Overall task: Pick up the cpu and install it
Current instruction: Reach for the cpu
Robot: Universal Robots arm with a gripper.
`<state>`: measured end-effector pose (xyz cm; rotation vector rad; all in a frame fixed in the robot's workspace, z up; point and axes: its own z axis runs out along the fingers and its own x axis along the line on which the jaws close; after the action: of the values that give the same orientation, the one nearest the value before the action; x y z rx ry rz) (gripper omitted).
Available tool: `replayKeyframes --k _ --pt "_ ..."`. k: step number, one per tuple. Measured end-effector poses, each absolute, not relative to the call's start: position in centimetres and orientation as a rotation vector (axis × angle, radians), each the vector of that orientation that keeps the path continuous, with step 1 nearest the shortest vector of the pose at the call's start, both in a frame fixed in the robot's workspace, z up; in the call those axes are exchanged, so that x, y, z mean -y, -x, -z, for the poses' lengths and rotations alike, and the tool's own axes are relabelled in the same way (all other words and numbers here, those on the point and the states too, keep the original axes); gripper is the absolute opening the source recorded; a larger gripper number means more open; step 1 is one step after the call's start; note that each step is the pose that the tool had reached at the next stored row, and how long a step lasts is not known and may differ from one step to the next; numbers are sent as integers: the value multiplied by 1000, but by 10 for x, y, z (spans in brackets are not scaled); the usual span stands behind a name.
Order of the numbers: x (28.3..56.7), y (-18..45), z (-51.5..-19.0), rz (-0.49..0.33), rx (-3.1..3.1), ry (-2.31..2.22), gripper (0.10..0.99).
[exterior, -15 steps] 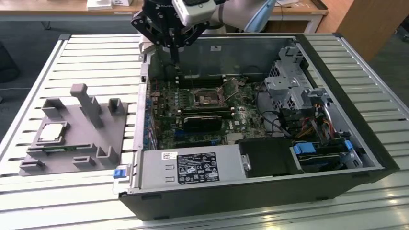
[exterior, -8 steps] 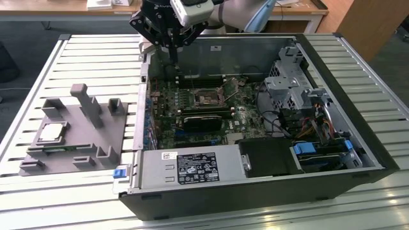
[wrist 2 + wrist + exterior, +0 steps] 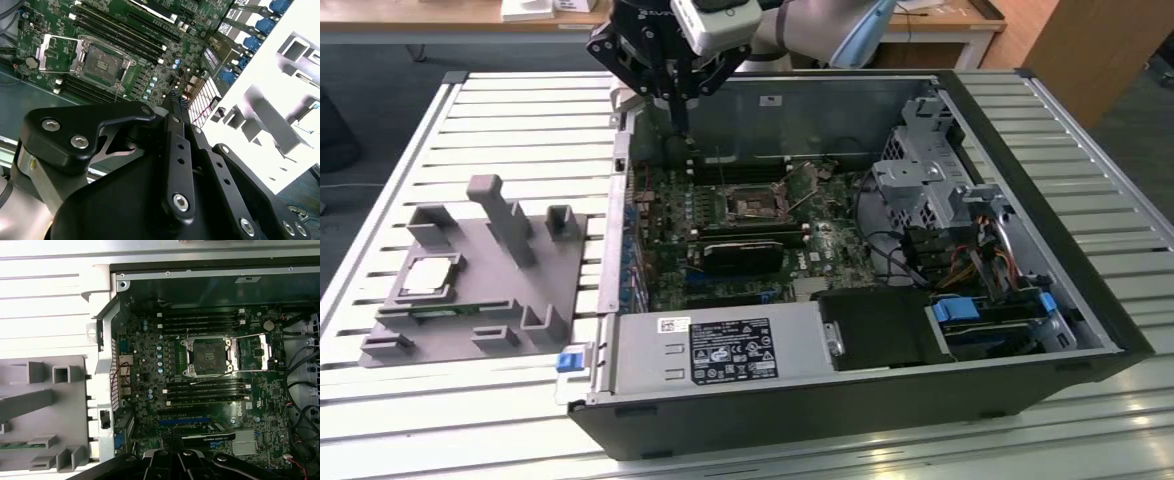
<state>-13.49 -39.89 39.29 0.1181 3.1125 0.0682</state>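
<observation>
The cpu (image 3: 430, 275) lay unpicked on the tray (image 3: 494, 285) at the exterior view's left. The socket (image 3: 754, 207) stood open and empty. The end effector (image 3: 678, 122) hung at upper centre over the case, closed on nothing.

The silver-topped square cpu (image 3: 430, 276) lies flat on the grey tray (image 3: 480, 290).

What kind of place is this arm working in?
Probably a robotics lab or workshop: an open computer case lies on a slatted metal table, a grey tray beside it holds the cpu, and wooden desks stand behind.
</observation>
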Motion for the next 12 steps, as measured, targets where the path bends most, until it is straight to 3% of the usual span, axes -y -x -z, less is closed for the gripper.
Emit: replayKeyframes --k 12 --pt "399 138 -393 -68 -3113 -118 106"
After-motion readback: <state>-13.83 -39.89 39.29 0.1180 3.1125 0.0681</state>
